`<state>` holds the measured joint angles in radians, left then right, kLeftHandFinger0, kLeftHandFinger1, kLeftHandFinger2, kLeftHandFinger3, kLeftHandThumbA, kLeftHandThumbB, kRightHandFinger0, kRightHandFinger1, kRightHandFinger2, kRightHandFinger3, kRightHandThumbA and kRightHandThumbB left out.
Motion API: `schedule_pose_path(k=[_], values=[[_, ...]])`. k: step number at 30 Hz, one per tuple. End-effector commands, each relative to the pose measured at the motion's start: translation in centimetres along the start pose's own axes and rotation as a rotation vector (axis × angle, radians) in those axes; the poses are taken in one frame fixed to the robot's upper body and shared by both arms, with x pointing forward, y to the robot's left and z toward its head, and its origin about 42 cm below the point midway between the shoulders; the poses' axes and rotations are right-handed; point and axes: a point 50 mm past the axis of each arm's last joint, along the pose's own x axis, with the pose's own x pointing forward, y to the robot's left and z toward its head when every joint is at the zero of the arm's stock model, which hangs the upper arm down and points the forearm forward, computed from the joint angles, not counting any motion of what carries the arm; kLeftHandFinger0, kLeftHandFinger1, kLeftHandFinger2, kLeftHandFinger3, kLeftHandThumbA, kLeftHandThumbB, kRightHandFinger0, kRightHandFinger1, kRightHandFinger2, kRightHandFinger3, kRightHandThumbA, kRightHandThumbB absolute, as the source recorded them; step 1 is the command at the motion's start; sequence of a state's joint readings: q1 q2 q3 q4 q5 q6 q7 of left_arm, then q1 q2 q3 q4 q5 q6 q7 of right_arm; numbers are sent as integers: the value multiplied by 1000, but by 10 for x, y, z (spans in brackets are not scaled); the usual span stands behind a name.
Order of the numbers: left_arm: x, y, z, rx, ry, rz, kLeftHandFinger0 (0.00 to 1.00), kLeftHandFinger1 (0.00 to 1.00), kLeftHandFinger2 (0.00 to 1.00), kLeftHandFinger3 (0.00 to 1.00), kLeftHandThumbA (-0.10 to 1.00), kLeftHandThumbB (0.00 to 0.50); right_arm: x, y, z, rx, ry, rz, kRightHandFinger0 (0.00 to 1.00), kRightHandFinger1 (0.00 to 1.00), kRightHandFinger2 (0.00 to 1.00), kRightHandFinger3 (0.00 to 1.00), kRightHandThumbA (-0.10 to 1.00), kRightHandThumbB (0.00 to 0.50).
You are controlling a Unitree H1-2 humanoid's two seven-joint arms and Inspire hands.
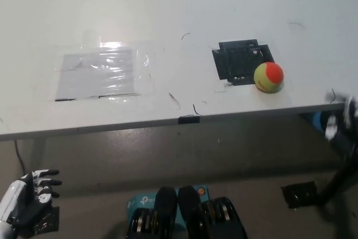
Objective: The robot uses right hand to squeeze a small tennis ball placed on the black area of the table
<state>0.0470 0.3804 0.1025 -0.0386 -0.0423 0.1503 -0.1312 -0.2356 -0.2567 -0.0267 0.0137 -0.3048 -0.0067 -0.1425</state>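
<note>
Ball [268, 76] at black patch's [240, 61] right edge | right hand [342, 120] blurred, well right, state unclear | left hand [31, 190] low, spread

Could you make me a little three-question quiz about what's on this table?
1. True or false: the yellow-and-orange small tennis ball sits fully inside the black taped square.
2. What lies on the white table to the ball's left? A) clear plastic sheet B) red cup
3. Which hand, white left hand or black right hand, is nearer the ball?

Key: 1 false, it overlaps the square's edge. 2 A. 3 right.
</note>
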Motion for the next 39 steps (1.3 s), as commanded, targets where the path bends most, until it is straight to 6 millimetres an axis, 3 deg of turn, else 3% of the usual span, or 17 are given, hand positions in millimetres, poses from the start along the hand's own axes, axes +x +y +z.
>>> schedule_pose_path(k=[1, 3, 5, 7, 10, 11, 12, 14, 15, 17, 18, 21, 23, 26, 29, 37, 39], values=[[1, 6, 10, 13, -26, -15, 397, 494, 586, 659, 160, 3, 41, -28, 56, -18, -141, -34, 182, 253, 453, 752, 110, 286], [2, 5, 11, 25, -29, -19, 403, 507, 606, 665, 188, 14, 57, -32, 71, -31, -194, -19, 194, 254, 428, 731, 118, 297], [1, 6, 12, 33, -22, -24, 411, 514, 625, 692, 257, 39, 74, -33, 84, -54, -257, 27, 138, 213, 396, 704, 168, 309], [2, 6, 13, 33, -22, -24, 411, 514, 624, 692, 265, 41, 74, -33, 84, -54, -257, 28, 134, 210, 393, 700, 171, 310], [3, 6, 14, 36, -31, -25, 391, 496, 594, 664, 236, 34, 88, -28, 95, -100, -268, 109, 175, 265, 505, 834, 250, 329], [3, 6, 13, 34, -35, -29, 382, 487, 587, 648, 219, 25, 90, -25, 97, -130, -258, 132, 227, 355, 615, 952, 306, 340], [3, 6, 13, 30, -31, -29, 390, 492, 588, 642, 212, 29, 93, -23, 97, -164, -250, 158, 316, 495, 728, 1000, 357, 343], [4, 6, 12, 33, -26, -25, 404, 499, 588, 647, 229, 33, 99, -18, 97, -210, -244, 197, 598, 834, 896, 1000, 410, 363], [3, 6, 13, 40, -24, -25, 412, 505, 597, 665, 236, 31, 102, -14, 95, -228, -234, 223, 742, 929, 942, 1000, 424, 375], [3, 6, 13, 46, -20, -25, 415, 506, 600, 672, 240, 31, 103, -13, 95, -236, -230, 235, 800, 941, 945, 1000, 423, 376], [4, 6, 15, 41, -29, -31, 414, 505, 601, 671, 241, 36, 105, -7, 92, -264, -193, 271, 891, 1000, 1000, 1000, 468, 400], [5, 7, 15, 46, -30, -28, 395, 489, 587, 657, 237, 38, 108, -1, 89, -284, -172, 310, 1000, 1000, 1000, 1000, 466, 411], [7, 7, 14, 36, -39, -32, 388, 483, 570, 632, 228, 28, 113, 7, 86, -366, -144, 344, 1000, 1000, 1000, 1000, 542, 438], [7, 7, 15, 32, -45, -32, 369, 466, 548, 610, 176, 18, 119, 14, 83, -403, -122, 361, 1000, 1000, 1000, 1000, 572, 477], [8, 9, 17, 49, -35, -35, 387, 486, 566, 635, 231, 27, 126, 23, 80, -440, -115, 362, 1000, 1000, 1000, 1000, 624, 499], [11, 9, 21, 48, -44, -37, 393, 485, 576, 643, 231, 32, 141, 44, 75, -449, -110, 343, 1000, 1000, 1000, 1000, 640, 498], [10, 9, 21, 53, -41, -39, 423, 510, 611, 686, 239, 22, 143, 50, 73, -450, -112, 345, 1000, 1000, 1000, 1000, 631, 491]])
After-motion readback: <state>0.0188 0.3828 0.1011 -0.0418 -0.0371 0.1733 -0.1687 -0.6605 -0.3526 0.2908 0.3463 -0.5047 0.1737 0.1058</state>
